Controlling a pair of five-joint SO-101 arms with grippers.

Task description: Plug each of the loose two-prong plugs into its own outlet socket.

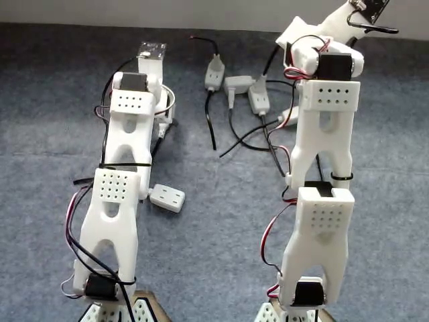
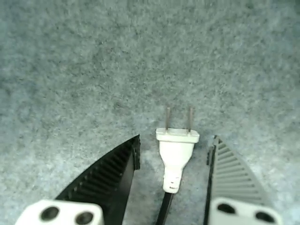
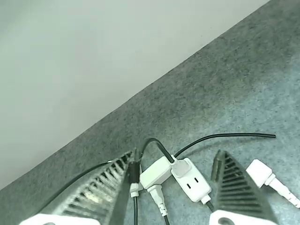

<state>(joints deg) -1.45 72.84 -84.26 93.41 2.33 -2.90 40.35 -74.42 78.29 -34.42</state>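
Straddling a loose two-prong plug (image 2: 177, 152), the left gripper (image 2: 176, 139) holds its fingers (image 2: 115, 171) wide apart, touching nothing. The plug lies flat on the grey carpet (image 2: 140, 56), prongs pointing away from the wrist. Risk: an off-centre closure could pinch the black cord (image 2: 165, 208) or skid the plug sideways, leaving the prongs misaligned for insertion. The right gripper (image 3: 177, 153), likewise spread and empty, hangs above a plug-and-socket cluster (image 3: 176, 173). A loose outlet socket (image 1: 167, 197) lies beside the left arm.
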